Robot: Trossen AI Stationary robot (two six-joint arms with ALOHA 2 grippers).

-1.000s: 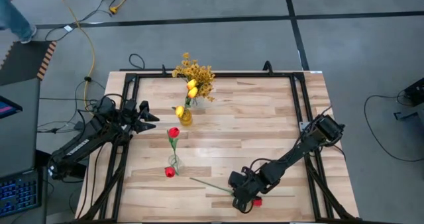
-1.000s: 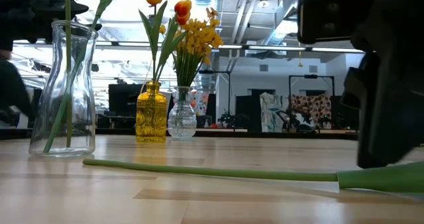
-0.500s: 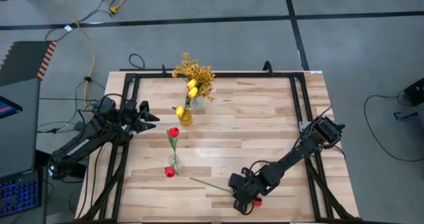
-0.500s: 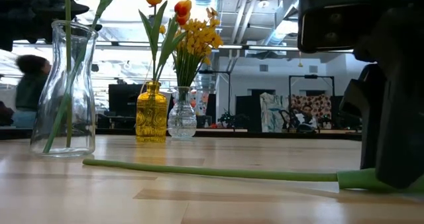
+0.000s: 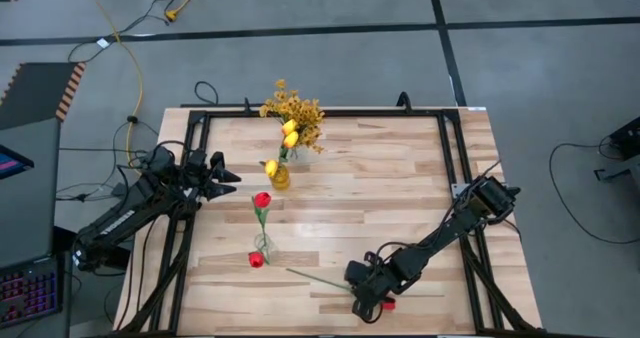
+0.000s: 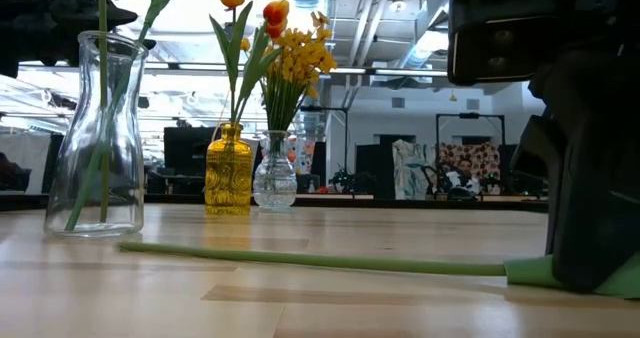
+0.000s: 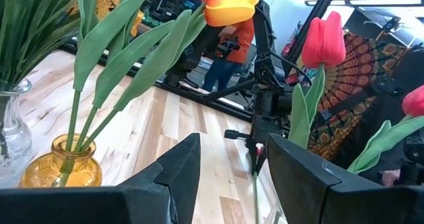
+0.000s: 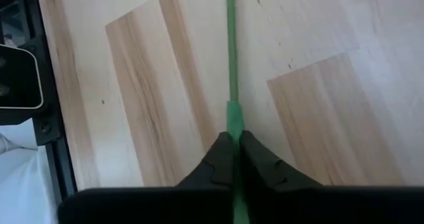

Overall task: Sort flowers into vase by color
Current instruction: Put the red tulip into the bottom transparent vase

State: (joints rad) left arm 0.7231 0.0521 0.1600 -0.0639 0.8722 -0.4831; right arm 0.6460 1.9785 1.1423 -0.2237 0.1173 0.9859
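Note:
A red tulip lies flat on the table near the front edge, its long green stem (image 5: 318, 279) pointing left and its red head (image 5: 387, 303) just right of my right gripper (image 5: 362, 296), which is shut on the stem. A clear vase (image 5: 262, 245) holds two red tulips (image 5: 262, 199). Farther back stand a yellow vase (image 5: 280, 176) with yellow-orange tulips (image 5: 290, 133) and a small clear vase (image 6: 274, 183) with a mustard-yellow spray (image 5: 292, 108). My left gripper (image 5: 228, 174) hovers open at the table's left side, level, touching nothing. My right gripper pinches the lying tulip's stem where it thickens toward the head (image 8: 232, 118), between its two fingertips (image 8: 222, 159). The fingers slant steeply down from the table's right and close across the stem. The stem (image 6: 300, 259) rests flat on the table.
A black metal frame (image 5: 320, 112) runs along the table's far and side edges. Bare wood spreads across the middle and right of the table (image 5: 400, 188). Cables and a monitor (image 5: 10, 163) lie on the floor to the left.
My right gripper has sunk slightly onto the lying tulip and shut on its stem near the head. The stem has shifted a little along the table but stays flat.

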